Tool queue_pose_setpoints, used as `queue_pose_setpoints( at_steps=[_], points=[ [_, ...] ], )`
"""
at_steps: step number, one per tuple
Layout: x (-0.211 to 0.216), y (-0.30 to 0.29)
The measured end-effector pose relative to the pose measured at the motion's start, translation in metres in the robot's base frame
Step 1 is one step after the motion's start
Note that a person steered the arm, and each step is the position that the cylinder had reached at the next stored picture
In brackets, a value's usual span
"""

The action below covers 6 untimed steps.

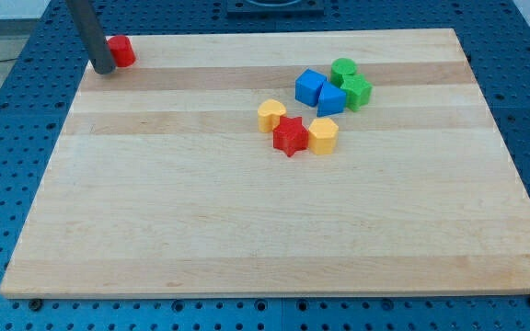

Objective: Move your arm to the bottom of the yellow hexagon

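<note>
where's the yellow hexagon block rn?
The yellow hexagon block sits right of the view's centre, touching the red star block on its left, below the blue blocks.

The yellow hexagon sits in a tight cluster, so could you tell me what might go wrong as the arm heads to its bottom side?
1. My tip sits beside the red cylinder at the view's top left; leaving carelessly could nudge it.
2. The yellow hexagon touches the red star, so a diagonal approach may knock the star or the yellow heart.
3. Overshooting upward would push the hexagon into the blue blocks.

Star (pixel 290 136) sits between heart (pixel 270 114) at its left and hexagon (pixel 323 134), seemingly touching both, on the board (pixel 247 239)
</note>
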<state>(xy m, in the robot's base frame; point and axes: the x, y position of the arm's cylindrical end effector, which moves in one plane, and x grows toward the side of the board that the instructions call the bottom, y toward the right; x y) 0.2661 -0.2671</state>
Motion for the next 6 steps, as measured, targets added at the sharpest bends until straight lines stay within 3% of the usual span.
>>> queue_pose_setpoints(
  at_steps=[2,4,6],
  points=[
    [-0.003,0.01],
    [0.121,0.049],
    [0.204,0.203]
  ],
)
